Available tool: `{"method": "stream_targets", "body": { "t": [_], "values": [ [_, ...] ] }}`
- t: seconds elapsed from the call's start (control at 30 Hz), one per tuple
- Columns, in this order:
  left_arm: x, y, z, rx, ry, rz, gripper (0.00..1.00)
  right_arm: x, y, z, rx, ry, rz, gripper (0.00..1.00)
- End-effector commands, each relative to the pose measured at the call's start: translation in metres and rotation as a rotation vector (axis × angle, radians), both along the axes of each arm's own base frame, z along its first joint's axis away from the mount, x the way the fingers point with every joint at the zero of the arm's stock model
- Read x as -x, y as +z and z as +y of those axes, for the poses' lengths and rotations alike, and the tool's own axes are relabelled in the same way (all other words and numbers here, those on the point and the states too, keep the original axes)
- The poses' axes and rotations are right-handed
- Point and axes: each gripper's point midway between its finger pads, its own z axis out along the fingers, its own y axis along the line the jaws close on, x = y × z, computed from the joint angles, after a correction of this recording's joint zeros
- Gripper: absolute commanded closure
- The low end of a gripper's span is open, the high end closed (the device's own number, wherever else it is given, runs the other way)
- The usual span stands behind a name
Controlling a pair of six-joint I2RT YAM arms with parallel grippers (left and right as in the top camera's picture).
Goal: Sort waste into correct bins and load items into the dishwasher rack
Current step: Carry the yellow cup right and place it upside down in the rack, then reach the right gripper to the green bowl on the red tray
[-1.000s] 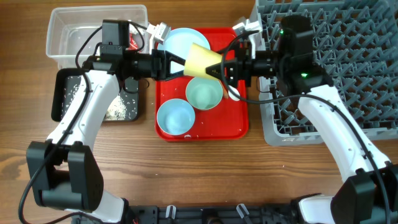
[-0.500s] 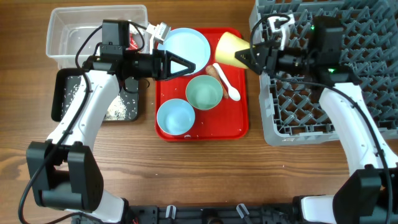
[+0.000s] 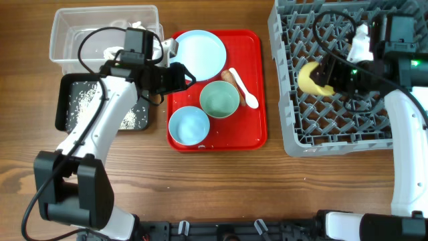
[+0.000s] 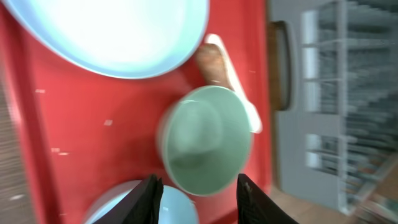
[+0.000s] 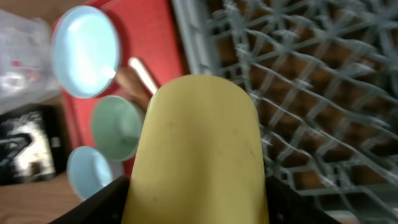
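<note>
Right fingers [image 5: 102, 205] clamp the yellow cup [image 3: 309, 79], left fingers [image 4: 151, 199] spread empty; we'd seat it mouth-down between pegs of the rack [image 3: 348, 127].

The left arm [image 3: 100, 127] and the right arm [image 3: 409, 134] both had smooth white tubular links joined by chunky black joint housings, with thin black cables [image 3: 90, 43] looping loosely off the wrists, a small green light [image 3: 412, 64] glowing on the right wrist block, and flat black fingers [image 4: 151, 199].
</note>
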Motion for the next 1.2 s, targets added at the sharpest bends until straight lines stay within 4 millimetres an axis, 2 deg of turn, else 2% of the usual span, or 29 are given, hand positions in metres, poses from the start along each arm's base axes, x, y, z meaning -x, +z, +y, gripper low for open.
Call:
{"method": "stream_targets", "body": {
  "t": [0.0,0.03,0.07,0.33,0.47,0.67,0.73,0.77,0.87,1.0,1.1,1.17],
  "values": [
    [-0.008,-0.001,0.01,-0.142,0.04,-0.058,0.6,0.02,-0.016,-0.035,0.191,-0.088,0.127,0.57],
    [-0.006,-0.002,0.007,-0.158,0.033,-0.063,0.59,0.032,-0.028,-0.041,0.219,-0.104,0.224,0.57],
    [-0.006,-0.002,0.005,-0.164,0.029,-0.065,0.59,0.036,-0.037,-0.04,0.219,-0.096,0.275,0.57],
    [-0.002,-0.006,0.009,-0.188,0.035,-0.044,0.6,0.052,-0.084,-0.035,0.214,-0.022,0.469,0.57],
    [-0.002,-0.006,0.01,-0.19,0.037,-0.045,0.59,0.061,-0.098,-0.032,0.208,-0.012,0.512,0.57],
    [-0.002,-0.006,0.01,-0.19,0.036,-0.045,0.59,0.057,-0.114,-0.013,0.163,0.04,0.492,0.57],
    [-0.002,-0.006,0.01,-0.19,0.036,-0.045,0.59,0.056,-0.115,-0.011,0.166,0.049,0.485,0.53],
    [-0.002,-0.006,0.01,-0.19,0.036,-0.045,0.58,0.055,-0.115,-0.01,0.167,0.053,0.481,0.46],
    [-0.002,-0.006,0.009,-0.189,0.036,-0.044,0.59,0.053,-0.115,-0.009,0.168,0.053,0.476,0.32],
    [-0.002,-0.006,0.009,-0.189,0.036,-0.044,0.59,0.045,-0.114,-0.009,0.168,0.05,0.441,0.27],
    [-0.002,-0.006,0.009,-0.189,0.036,-0.044,0.59,0.03,-0.098,-0.007,0.154,0.049,0.378,0.27],
    [-0.002,-0.006,0.009,-0.189,0.036,-0.044,0.58,0.012,-0.072,-0.002,0.13,0.054,0.281,0.27]
  ]
}}
